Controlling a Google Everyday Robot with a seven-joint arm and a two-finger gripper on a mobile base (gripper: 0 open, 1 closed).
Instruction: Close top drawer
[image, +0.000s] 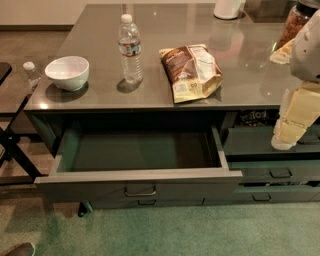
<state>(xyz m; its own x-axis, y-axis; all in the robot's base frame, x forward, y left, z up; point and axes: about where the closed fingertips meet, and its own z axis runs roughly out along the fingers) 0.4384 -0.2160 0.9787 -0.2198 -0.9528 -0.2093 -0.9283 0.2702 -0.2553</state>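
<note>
The top drawer (140, 150) is pulled far out from under the counter. Its long shallow interior is empty. Its front panel carries a small metal pull handle (140, 191) at the centre. My gripper (283, 142) hangs at the right, pointing down in front of the narrower drawer stack (272, 172). It is to the right of the open drawer's right wall and not touching the drawer.
On the counter (240, 70) stand a white bowl (67, 72), a water bottle (130, 49), a snack bag (192, 71) and a jar (296, 22). A shallower drawer (147, 202) sits below. A dark stand (12, 145) and a shoe (17, 249) are at the left.
</note>
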